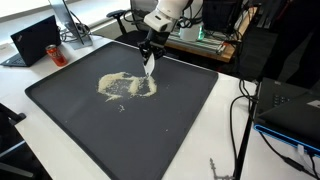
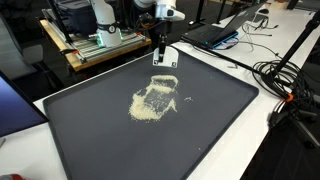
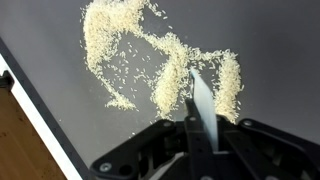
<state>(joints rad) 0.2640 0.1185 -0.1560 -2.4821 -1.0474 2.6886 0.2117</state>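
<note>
My gripper (image 1: 149, 56) is shut on a thin white flat card (image 3: 201, 105), a scraper-like blade that sticks out from the jaws. It hangs over the far side of a large dark tray (image 1: 60, 110). A loose ring-shaped pile of pale grains (image 1: 126, 87) lies on the tray just in front of the blade. In an exterior view the gripper (image 2: 160, 48) holds the white card (image 2: 165, 59) above the far edge of the grains (image 2: 153, 99). In the wrist view the grains (image 3: 120, 45) spread ahead of the blade tip.
The tray (image 2: 215, 120) sits on a white table (image 1: 225, 105). A laptop (image 1: 35, 40) stands at one far corner and black equipment with cables (image 1: 285, 105) lies beside the tray. A wooden bench with hardware (image 2: 95, 45) and another laptop (image 2: 215, 35) stand behind.
</note>
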